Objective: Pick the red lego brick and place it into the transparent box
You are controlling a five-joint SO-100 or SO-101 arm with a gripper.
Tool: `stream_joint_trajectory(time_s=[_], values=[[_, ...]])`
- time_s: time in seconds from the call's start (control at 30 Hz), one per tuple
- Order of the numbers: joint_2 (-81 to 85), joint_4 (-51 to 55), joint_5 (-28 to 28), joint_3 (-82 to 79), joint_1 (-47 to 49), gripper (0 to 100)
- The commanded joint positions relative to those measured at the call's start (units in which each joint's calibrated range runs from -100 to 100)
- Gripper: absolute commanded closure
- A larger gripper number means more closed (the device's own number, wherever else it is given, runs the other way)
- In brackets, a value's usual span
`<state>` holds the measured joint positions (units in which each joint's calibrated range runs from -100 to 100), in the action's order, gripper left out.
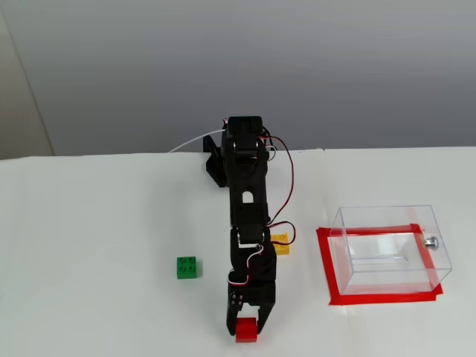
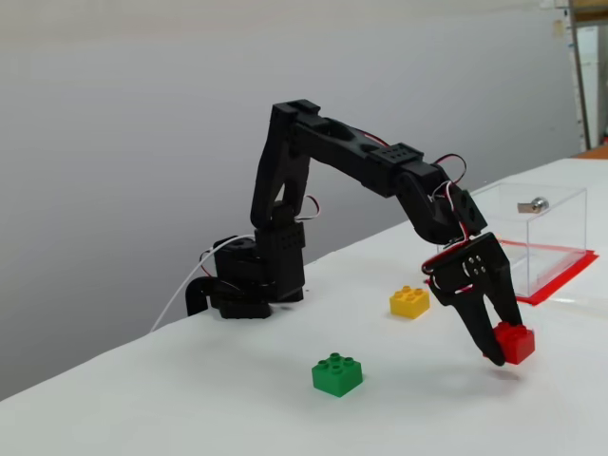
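The red lego brick [image 1: 246, 329] sits between the fingers of my gripper [image 1: 245, 326] near the table's front edge in a fixed view. In the other fixed view the red lego brick [image 2: 515, 342] is held in the gripper [image 2: 502, 346] slightly above the table, with a faint shadow under it. The jaws are closed on its sides. The transparent box [image 1: 387, 223] stands empty to the right, with a silver knob [image 1: 431, 241] on its right wall. The box also shows at the far right of a fixed view [image 2: 546, 214], apart from the gripper.
A green brick [image 1: 187, 267] lies left of the arm, also seen in front [image 2: 337, 373]. A yellow brick [image 1: 282, 244] lies just right of the arm [image 2: 409, 301]. Red tape [image 1: 327, 268] outlines the box. The arm's base [image 2: 247, 280] is at the back.
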<state>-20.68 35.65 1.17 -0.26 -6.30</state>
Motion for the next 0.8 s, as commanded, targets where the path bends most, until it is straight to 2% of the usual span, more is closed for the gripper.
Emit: stream_joint_trajectory(time_s=[0.0,0.13,0.47,0.77], values=[[6.97,0.65,-0.55,1.53,-1.72,89],[11.64,4.21,-2.95,1.53,-2.16,89],[23.43,15.79,-3.10,2.34,-1.79,89],[30.48,18.23,-2.58,2.43,-1.50,89]])
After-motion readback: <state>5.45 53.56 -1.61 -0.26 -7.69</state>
